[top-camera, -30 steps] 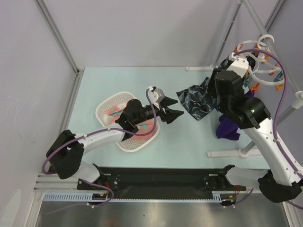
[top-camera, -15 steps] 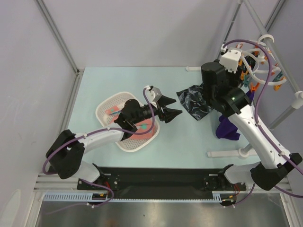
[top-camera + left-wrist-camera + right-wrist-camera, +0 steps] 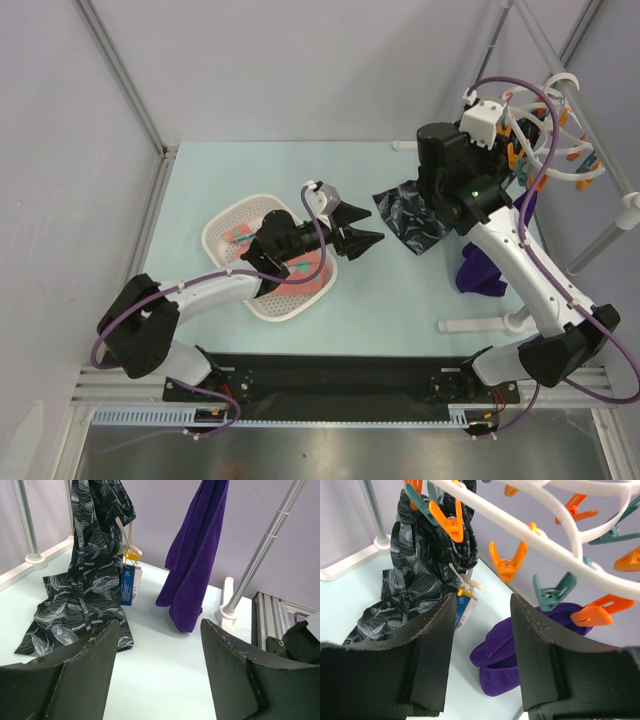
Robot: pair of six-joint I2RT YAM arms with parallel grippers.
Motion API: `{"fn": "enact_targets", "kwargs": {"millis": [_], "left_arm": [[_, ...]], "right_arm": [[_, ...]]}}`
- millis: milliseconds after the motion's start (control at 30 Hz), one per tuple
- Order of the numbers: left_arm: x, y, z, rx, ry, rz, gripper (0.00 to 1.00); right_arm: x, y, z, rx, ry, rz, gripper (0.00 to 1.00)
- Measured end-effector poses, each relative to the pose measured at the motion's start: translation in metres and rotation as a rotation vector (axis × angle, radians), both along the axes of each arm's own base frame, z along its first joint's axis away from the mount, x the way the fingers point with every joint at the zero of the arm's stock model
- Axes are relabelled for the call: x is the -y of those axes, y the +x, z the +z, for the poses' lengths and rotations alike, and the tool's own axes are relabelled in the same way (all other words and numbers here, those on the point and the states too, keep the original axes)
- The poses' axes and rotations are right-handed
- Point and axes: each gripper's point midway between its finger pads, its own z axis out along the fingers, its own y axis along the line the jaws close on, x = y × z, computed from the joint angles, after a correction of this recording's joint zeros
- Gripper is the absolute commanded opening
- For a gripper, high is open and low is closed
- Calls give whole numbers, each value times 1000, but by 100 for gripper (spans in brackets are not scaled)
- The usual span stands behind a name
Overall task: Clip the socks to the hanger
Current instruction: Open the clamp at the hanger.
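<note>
The salmon-pink socks [image 3: 312, 268] lie in a white basket [image 3: 224, 216] on the left of the table, partly hidden under my left arm. My left gripper [image 3: 362, 234] is open and empty to the right of the basket, well above the table; it also shows in the left wrist view [image 3: 160, 630]. The white ring hanger [image 3: 556, 142] hangs at the back right with orange and teal pegs. My right gripper [image 3: 483, 600] is open and empty just below the hanger ring [image 3: 545, 545], close to an orange peg [image 3: 507, 562]. No sock hangs on the pegs in view.
A dark navy patterned cloth [image 3: 412, 215] hangs down onto the table between the grippers, with a blue tag [image 3: 128, 584]. A purple garment [image 3: 484, 268] hangs at the right. White rack poles and feet [image 3: 487, 323] stand around the right side.
My right arm has swung slightly to the back, bringing its wrist in under the hanger. My left gripper has hardly moved.
</note>
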Motion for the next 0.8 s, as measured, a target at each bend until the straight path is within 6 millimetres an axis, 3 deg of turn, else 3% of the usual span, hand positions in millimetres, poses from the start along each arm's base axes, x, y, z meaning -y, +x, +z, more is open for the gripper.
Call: {"fn": "enact_targets", "kwargs": {"millis": [800], "left_arm": [[-3,2,1,4,-2,-5,71]], "right_arm": [[36,10,-26,-15,-22,-115,58]]}}
